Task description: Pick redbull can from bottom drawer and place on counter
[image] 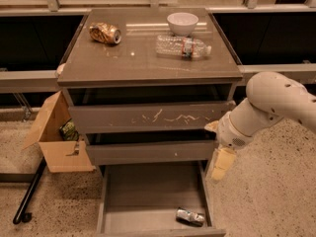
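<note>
We see the gripper hanging downward at the right side of the cabinet, just beside the right rim of the open bottom drawer and level with the gap under the middle drawer. It holds nothing, and it is wide open. The white arm reaches in from the right.

The can lies on its side in the bottom drawer, near the front right corner, below and left of the gripper and apart from it. The drawer is pulled well out.

On the counter we see a dented gold can at the back left, a white bowl at the back, and a bottle lying flat just in front of the bowl. The top drawer shows white scratches on its front. A cardboard box stands open left of the cabinet.
</note>
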### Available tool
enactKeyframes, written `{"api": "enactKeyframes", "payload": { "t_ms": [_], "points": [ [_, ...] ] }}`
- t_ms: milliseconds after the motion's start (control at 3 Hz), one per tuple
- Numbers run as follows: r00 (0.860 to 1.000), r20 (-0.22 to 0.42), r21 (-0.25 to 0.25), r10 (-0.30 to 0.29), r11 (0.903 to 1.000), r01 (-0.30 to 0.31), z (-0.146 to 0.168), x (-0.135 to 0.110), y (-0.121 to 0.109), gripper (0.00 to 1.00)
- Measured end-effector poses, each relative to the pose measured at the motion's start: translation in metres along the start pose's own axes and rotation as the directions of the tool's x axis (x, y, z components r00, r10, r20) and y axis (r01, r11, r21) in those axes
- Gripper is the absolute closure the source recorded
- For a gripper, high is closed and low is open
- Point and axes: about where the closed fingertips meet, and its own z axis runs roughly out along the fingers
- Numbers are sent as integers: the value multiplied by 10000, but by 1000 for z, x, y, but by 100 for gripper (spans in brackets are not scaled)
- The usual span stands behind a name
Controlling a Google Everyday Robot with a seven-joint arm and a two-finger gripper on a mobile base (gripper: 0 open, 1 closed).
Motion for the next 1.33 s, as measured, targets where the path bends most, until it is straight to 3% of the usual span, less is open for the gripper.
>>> {"api": "enactKeyframes", "payload": {
  "t_ms": [333,667,1333],
  "points": [
    [9998,-157,-47,-96,9999,95,13,4,-5,0],
    [9969,-674,-215,-415,9990,401,65,29,-22,0],
    [9951,-909,-250,-381,9990,360,191,101,-39,0]
  ]
}}
